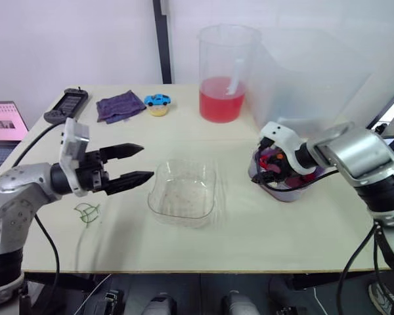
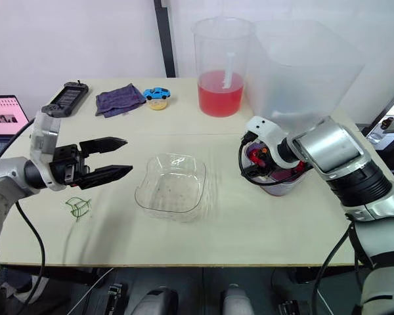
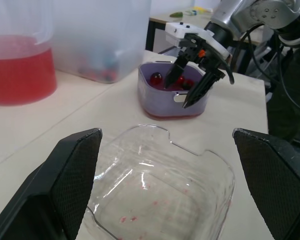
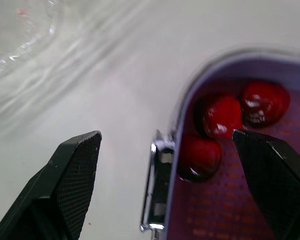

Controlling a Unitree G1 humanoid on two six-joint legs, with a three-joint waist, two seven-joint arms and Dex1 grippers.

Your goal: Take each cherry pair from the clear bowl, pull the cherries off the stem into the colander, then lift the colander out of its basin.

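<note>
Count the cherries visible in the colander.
3 cherries, clustered in the purple colander: one and another side by side, a third nearer the rim. More may be hidden under the right gripper.

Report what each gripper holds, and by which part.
Nothing is held. The left gripper is open beside the clear bowl; the right gripper is open, straddling the rim of the colander.

Colander, right of the clear bowl: largely hidden behind right gripper in head views, cherry count unclear. Laptop, far left of bowl: cut off at edge. Green stems, left of bowl: too small to count.
</note>
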